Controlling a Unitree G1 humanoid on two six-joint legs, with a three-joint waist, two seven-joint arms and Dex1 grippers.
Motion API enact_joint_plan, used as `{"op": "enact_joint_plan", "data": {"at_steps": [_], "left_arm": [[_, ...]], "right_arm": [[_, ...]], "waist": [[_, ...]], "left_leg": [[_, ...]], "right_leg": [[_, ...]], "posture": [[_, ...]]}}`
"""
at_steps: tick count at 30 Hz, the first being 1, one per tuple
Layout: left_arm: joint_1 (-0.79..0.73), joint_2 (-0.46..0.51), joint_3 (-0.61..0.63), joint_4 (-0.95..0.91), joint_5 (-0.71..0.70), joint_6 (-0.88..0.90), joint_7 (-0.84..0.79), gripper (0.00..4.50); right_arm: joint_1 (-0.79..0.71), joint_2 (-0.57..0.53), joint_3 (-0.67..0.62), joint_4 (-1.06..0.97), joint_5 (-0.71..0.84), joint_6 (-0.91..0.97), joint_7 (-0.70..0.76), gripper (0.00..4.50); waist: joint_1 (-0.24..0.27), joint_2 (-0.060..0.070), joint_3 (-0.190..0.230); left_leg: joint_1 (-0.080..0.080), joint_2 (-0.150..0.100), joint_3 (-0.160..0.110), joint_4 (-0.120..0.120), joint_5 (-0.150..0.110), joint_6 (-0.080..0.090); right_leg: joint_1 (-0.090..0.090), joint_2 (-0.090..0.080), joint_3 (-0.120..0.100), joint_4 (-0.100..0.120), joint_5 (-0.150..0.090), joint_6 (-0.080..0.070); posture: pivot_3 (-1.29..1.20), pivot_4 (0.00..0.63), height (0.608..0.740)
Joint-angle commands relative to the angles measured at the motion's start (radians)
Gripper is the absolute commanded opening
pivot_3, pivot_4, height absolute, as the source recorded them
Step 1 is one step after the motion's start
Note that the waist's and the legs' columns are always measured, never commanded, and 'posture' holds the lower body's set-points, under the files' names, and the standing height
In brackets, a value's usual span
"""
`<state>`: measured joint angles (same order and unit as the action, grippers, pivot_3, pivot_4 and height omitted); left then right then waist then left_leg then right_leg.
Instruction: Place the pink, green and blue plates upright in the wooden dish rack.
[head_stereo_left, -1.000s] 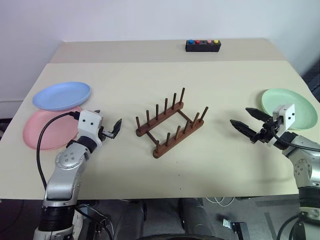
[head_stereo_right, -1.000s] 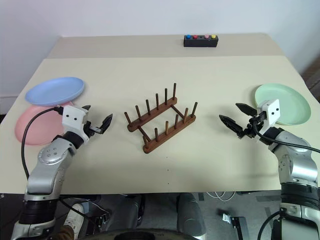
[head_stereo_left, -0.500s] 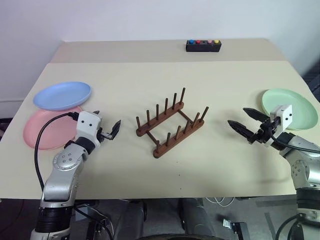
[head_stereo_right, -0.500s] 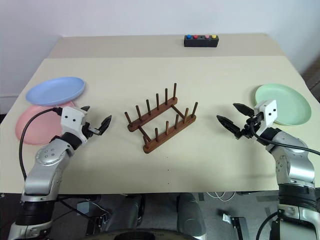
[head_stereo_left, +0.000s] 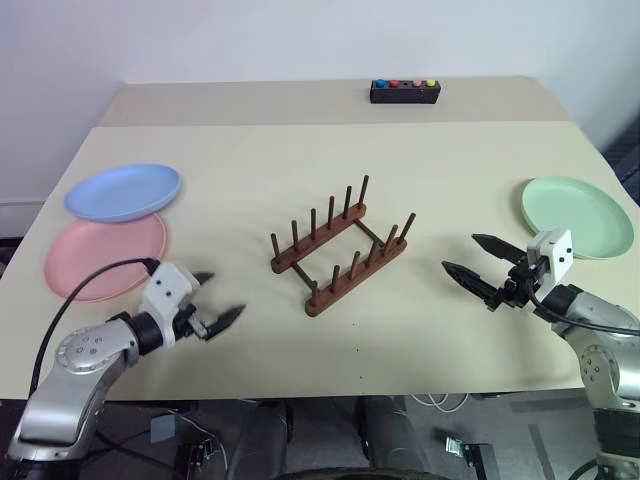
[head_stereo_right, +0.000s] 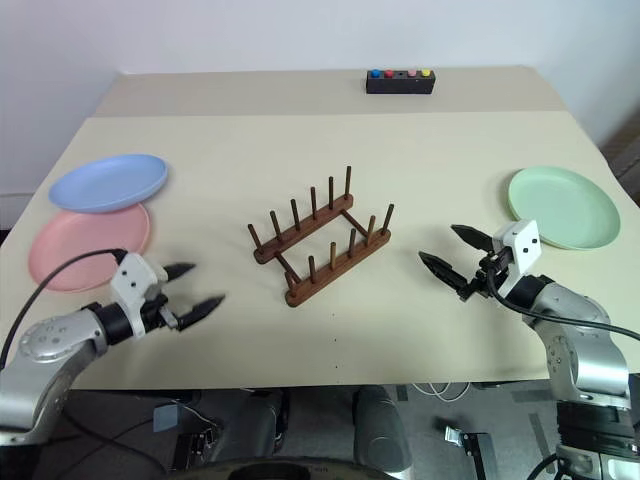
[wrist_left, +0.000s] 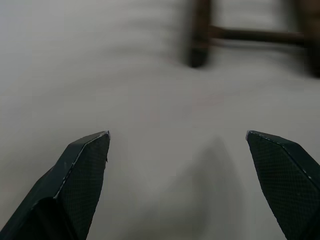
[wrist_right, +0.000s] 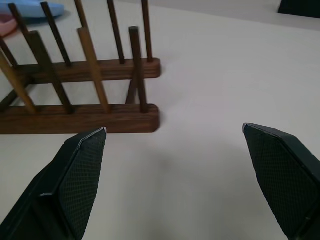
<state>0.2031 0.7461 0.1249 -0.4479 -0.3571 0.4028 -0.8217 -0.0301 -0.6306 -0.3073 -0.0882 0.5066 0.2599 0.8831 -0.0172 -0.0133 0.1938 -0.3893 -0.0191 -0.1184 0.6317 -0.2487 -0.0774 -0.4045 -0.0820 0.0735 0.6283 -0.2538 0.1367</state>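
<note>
From the head camera, the empty rack (head_stereo_left: 343, 245) stands mid-table with its rails running diagonally; the pink plate (head_stereo_left: 104, 255) and the blue plate (head_stereo_left: 122, 192) overlapping it lie just beyond the left claw (head_stereo_left: 216, 298), and the green plate (head_stereo_left: 577, 216) lies flat behind the right claw (head_stereo_left: 480, 267), both claws spread and empty. The left wrist camera shows spread fingers (wrist_left: 80, 175) over bare table (wrist_left: 150, 100) with a blurred rack corner. The right wrist camera shows its spread fingers (wrist_right: 75, 175) facing the rack's pegs, the plate it is nearer to being behind it.

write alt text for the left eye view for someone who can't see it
An empty wooden dish rack stands mid-table between two open robot claws, left claw and right claw, neither holding anything. The blue plate overlaps the pink plate at far left; the green plate lies far right.
</note>
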Motion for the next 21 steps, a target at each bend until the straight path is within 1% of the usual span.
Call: {"op": "enact_joint_plan", "data": {"at_steps": [1,3,5,9,13,17,20,21], "left_arm": [[-0.028,0.017,-0.104,-0.041,0.04,-0.015,-0.04,4.5],[-0.079,-0.003,-0.175,-0.035,0.064,-0.009,-0.036,4.5],[-0.114,-0.021,-0.22,-0.023,0.089,-0.018,-0.028,4.5],[-0.228,-0.117,-0.34,0.06,0.185,-0.039,0.036,4.5],[-0.276,-0.19,-0.405,0.086,0.204,-0.03,0.052,4.5],[-0.301,-0.225,-0.416,0.124,0.217,-0.031,0.065,4.5],[-0.31,-0.237,-0.415,0.145,0.224,-0.043,0.074,3.7],[-0.31,-0.238,-0.412,0.151,0.23,-0.052,0.078,3.22]], "right_arm": [[0.032,0.015,0.012,-0.094,0.014,0.011,-0.019,4.46],[0.07,0.011,0.023,-0.139,0.005,0.016,-0.022,4.46],[0.1,0.01,0.03,-0.178,0.005,0.025,-0.027,4.46],[0.149,0.022,0.032,-0.237,0.017,0.036,-0.047,4.46],[0.185,0.024,0.044,-0.269,0.004,0.033,-0.059,4.46],[0.208,0.02,0.049,-0.287,0.009,0.035,-0.059,4.46],[0.212,0.02,0.056,-0.279,-0.002,0.023,-0.057,4.5],[0.211,0.021,0.057,-0.277,-0.003,0.021,-0.058,4.5]], "waist": [[0.005,0.0,0.0],[0.009,0.0,0.0],[0.005,0.0,0.0],[0.003,0.001,0.0],[0.002,0.001,-0.001],[0.004,0.0,-0.001],[0.005,0.0,-0.001],[0.004,0.0,-0.001]], "left_leg": [[0.0,0.0,0.0,0.0,0.0,0.0],[0.0,0.0,0.0,0.001,0.0,0.0],[0.0,0.0,0.0,0.001,0.0,0.0],[0.0,0.0,0.0,0.0,0.0,0.0],[0.0,0.0,0.0,0.0,0.0,0.0],[0.0,0.0,0.0,0.001,0.0,0.0],[0.0,0.0,0.0,0.001,0.0,0.0],[0.0,0.0,0.0,0.001,0.0,0.0]], "right_leg": [[0.0,0.0,0.0,0.0,0.0,0.0],[0.0,0.0,0.0,0.0,0.0,0.0],[0.001,0.0,0.0,0.0,0.0,0.0],[0.0,0.0,0.0,0.0,0.0,0.001],[0.001,0.0,0.0,0.0,0.0,0.001],[0.001,0.0,0.0,0.0,0.0,0.001],[0.001,0.0,0.0,0.0,0.0,0.001],[0.001,0.0,0.0,0.0,0.0,0.001]], "posture": [[0.0,0.15,0.74],[0.0,0.15,0.74],[0.0,0.15,0.74],[0.0,0.15,0.74],[0.0,0.15,0.74],[0.0,0.15,0.74],[0.0,0.15,0.74],[0.0,0.15,0.74]]}}
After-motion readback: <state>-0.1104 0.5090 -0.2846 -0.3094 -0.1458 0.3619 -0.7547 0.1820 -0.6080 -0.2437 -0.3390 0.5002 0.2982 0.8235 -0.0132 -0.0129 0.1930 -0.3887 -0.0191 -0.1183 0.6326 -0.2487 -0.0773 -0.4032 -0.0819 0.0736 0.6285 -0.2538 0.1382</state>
